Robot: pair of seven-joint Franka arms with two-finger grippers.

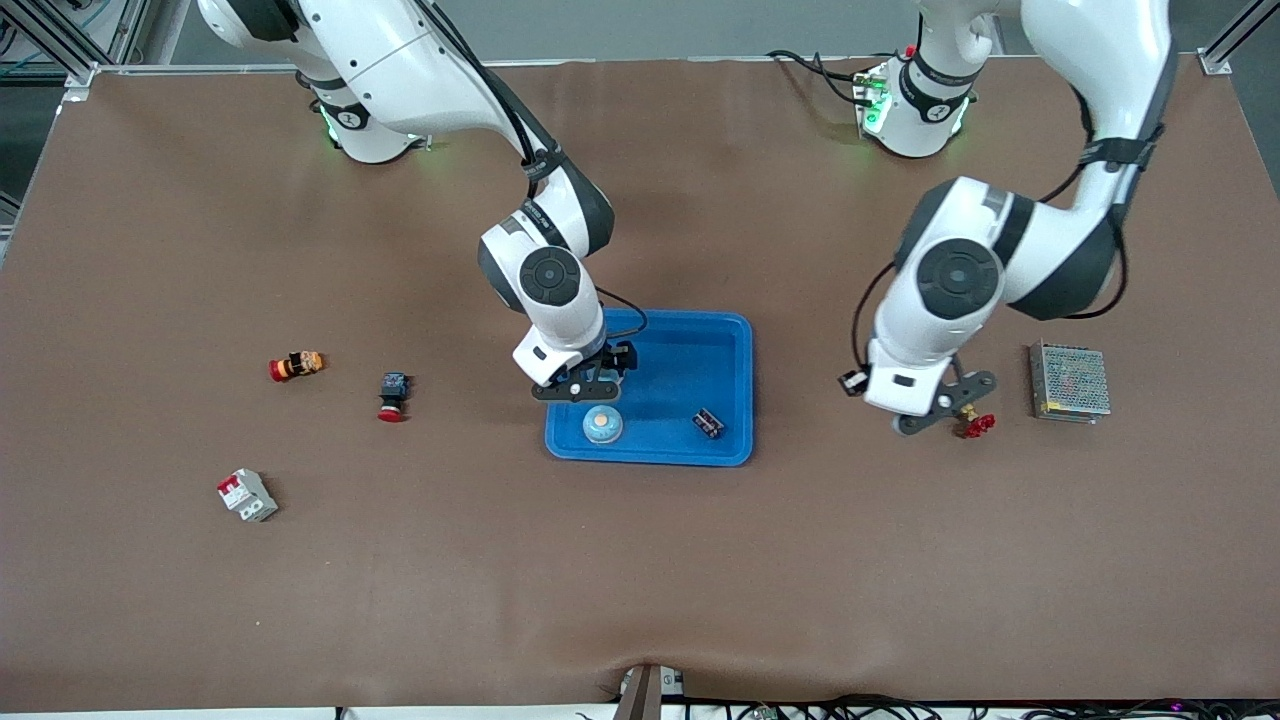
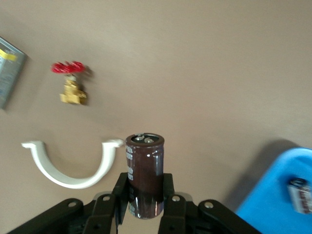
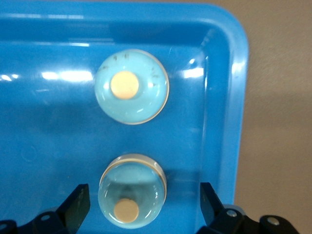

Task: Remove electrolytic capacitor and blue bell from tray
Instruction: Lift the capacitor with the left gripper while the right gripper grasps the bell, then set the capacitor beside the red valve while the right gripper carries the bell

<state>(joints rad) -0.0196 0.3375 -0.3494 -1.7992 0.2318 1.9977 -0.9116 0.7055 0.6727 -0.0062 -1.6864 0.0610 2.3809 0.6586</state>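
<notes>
1. over the blue tray [image 1: 735, 345], at its end toward the right arm: right gripper [image 1: 590, 392], jaws spread wide, fingers [image 3: 78, 204] clear of everything.
2. between those fingers, in the tray: a pale blue bell [image 3: 132, 190], dome up, orange button showing off centre; round, so no long axis to speak of.
3. just beside it, by the tray's rim nearer the front camera: a second bell [image 1: 603, 425], dome and button facing straight up.
4. also in the tray, toward the left arm's end: a small dark part [image 1: 708, 423] lying flat, apart from both bells.
5. over bare table between tray and power supply [image 1: 1070, 380]: left gripper [image 1: 948, 408], jaws pinching the capacitor [image 2: 145, 175].
6. capacitor a dark brown cylinder, long axis in line with the fingers, terminal end facing up toward the wrist camera, lower half gripped between the pads.
7. below the left gripper, on the table: a brass valve [image 1: 975, 425] with red handwheel and a white curved clip [image 2: 73, 168], apart from each other.
</notes>
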